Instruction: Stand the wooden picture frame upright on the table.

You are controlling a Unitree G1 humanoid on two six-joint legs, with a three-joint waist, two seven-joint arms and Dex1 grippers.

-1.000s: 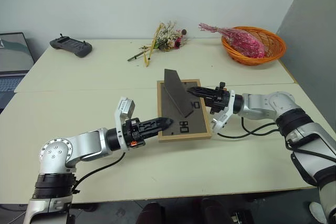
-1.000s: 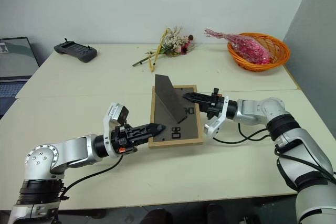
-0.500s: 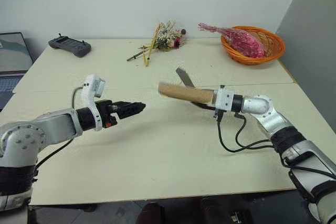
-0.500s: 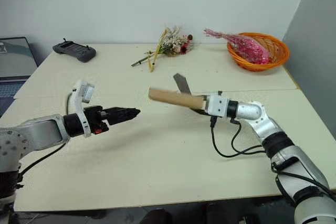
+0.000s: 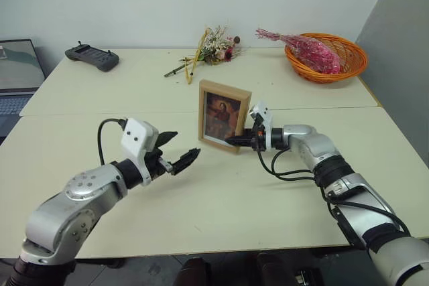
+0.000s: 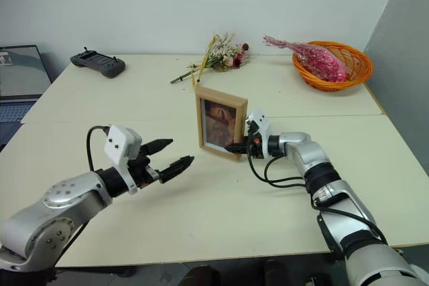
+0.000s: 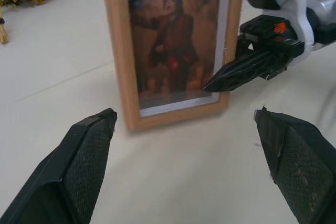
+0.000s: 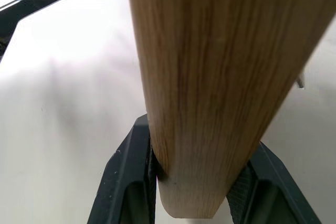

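The wooden picture frame (image 5: 224,116) is standing upright on the cream table (image 5: 221,205) (white wall behind), right gripper (image 5: 236,141) pinching its edge; left gripper (image 5: 178,151) is hovering nearby, fingers spread.

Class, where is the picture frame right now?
The picture frame stands upright mid-table, just nearer than the seam, between both grippers; the right gripper clamps its lower edge.

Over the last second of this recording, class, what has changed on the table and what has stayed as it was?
The wooden picture frame went from lying face down to standing upright, portrait facing the robot, lifted by the right gripper, which stays shut on its lower right edge. The left gripper let go, drew back to the left and now stands open. The orange basket, dried flowers, controller and laptop stayed put.
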